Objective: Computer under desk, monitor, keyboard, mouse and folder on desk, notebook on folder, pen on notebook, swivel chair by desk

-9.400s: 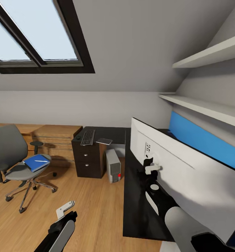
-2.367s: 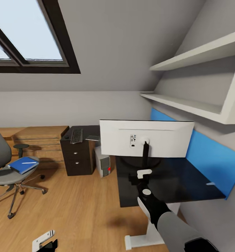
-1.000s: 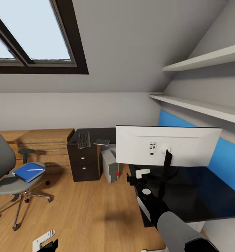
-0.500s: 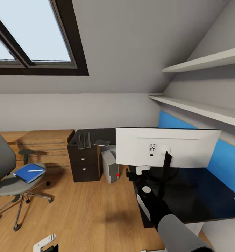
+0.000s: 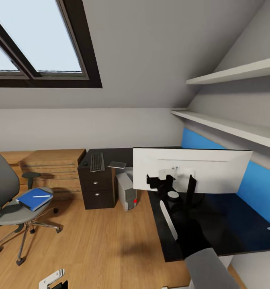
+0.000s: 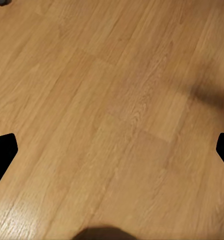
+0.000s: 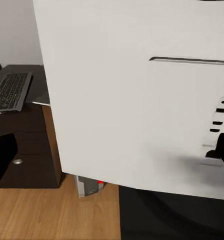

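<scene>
Wide flat monitor (image 5: pixel 215 170) upright on the glossy black L-shaped desk (image 5: pixel 215 224), white back panel turned toward the head camera, black stand post just behind the right hand (image 5: pixel 161 180). Right hand raised at the monitor's back near its lower middle; fingers spread wide in the right wrist view, nothing seen between them, contact with the panel not clear. Left hand (image 5: pixel 50 279) low over the oak plank floor (image 5: pixel 103 241), fingers wide apart at the edges of the left wrist view, holding nothing. Dark grey keyboard (image 5: pixel 97 161) and thin grey notebook (image 5: pixel 117 164) lying on the far desk wing above the dark brown drawers (image 5: pixel 97 188). Light grey tower computer (image 5: pixel 128 192) standing on the floor beside the drawers. Bright blue folder (image 5: pixel 33 198) with a thin white pen (image 5: pixel 41 196) on top, resting on the grey swivel chair (image 5: pixel 10 200), well apart from the desk.
</scene>
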Available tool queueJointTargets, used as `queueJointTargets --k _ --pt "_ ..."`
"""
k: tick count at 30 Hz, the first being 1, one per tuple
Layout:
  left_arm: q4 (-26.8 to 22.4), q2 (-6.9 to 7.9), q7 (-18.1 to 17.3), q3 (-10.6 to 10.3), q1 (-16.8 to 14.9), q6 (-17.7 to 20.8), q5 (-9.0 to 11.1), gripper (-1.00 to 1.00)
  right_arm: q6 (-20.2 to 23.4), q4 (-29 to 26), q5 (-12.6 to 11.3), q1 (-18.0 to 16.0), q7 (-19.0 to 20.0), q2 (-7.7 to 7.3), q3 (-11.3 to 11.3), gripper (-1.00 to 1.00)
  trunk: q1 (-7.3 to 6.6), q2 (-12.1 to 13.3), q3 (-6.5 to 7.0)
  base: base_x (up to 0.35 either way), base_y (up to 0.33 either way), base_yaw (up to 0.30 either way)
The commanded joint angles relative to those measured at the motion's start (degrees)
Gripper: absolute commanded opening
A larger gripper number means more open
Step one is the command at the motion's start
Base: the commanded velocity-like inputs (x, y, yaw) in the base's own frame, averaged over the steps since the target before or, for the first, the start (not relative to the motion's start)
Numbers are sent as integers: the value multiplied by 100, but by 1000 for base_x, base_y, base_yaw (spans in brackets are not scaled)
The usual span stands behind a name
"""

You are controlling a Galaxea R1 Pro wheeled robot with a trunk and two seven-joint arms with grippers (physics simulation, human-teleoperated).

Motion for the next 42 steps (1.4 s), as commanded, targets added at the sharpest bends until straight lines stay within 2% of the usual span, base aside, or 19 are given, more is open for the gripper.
queueJointTargets --k 1,3,6,7,9,10,12,13,15,16,17,18,19,22,25,29,33,37,42 --pt "-13 9 52 -33 -4 13 34 100 165 -117 -7 -4 -38 0 23 100 -20 33 8 0 0 0" --pt "-13 8 55 -33 -4 13 33 100 536 -383 -135 -60 -198 0 56 100 -64 113 44 0 0 0" --pt "-13 8 56 -32 -4 13 30 100 791 -474 -297 -334 -446 0 69 100 -130 234 97 0 0 0" --pt "-13 8 55 -31 -4 12 28 100 998 -506 -467 -642 -633 0 73 100 -152 274 115 0 0 0" --pt "-13 6 56 -32 -4 12 24 100 1225 -516 -695 -995 -812 0 75 100 -196 354 151 0 0 0" --pt "-13 4 56 -33 -4 11 21 100 1464 -501 -989 -1357 -976 0 77 100 -218 394 169 0 0 0" --pt "-13 2 57 -36 -4 6 18 100 1672 -435 -1307 -1717 -1122 0 78 100 -262 474 205 0 0 0" --pt "-13 1 57 -38 -4 -3 17 100 1822 -259 -1602 -2079 -1250 0 78 100 -284 514 223 0 0 0" --pt "-13 0 57 -36 -4 -17 15 100 1936 221 -1918 -2656 -1404 0 77 100 -328 595 259 0 0 0" --pt "-13 0 57 -36 -4 -20 17 100 1952 421 -1989 -2859 -1439 0 76 100 -350 635 277 0 0 0" --pt "-13 0 57 -35 -4 -24 22 100 1956 858 -2098 -3261 -1490 0 74 100 -372 675 295 0 0 0" --pt "-13 -1 52 -31 -4 -30 20 100 1829 1839 -2254 -3976 -1542 0 72 100 -372 675 295 0 0 0" --pt "-16 -1 51 -29 -4 -39 18 100 1713 2312 -2323 -4260 -1556 0 72 100 -372 675 295 0 0 0" --pt "-20 -1 40 -26 -4 -112 15 100 1482 3051 -2501 -4672 -1574 0 69 100 -372 675 295 5 0 0" --pt "-21 -1 25 -25 -4 -311 14 100 1362 3405 -2696 -4842 -1568 0 48 100 -372 675 295 203 90 0" --pt "-22 -1 23 -27 -4 -344 14 100 1338 3400 -2702 -4819 -1531 0 58 100 -372 675 295 253 204 0" --pt "-22 -69 35 -3 -4 -473 19 100 1469 3530 -2644 -4688 -1661 -124 76 100 -372 675 295 0 0 0" --pt "-22 -96 37 2 -4 -467 15 100 1598 3659 -2639 -4718 -1769 -79 79 100 -372 675 295 0 0 0" --pt "-22 -169 39 -3 -4 -435 11 100 1434 3520 -2615 -4781 -1607 -143 86 100 -372 675 295 0 0 0"
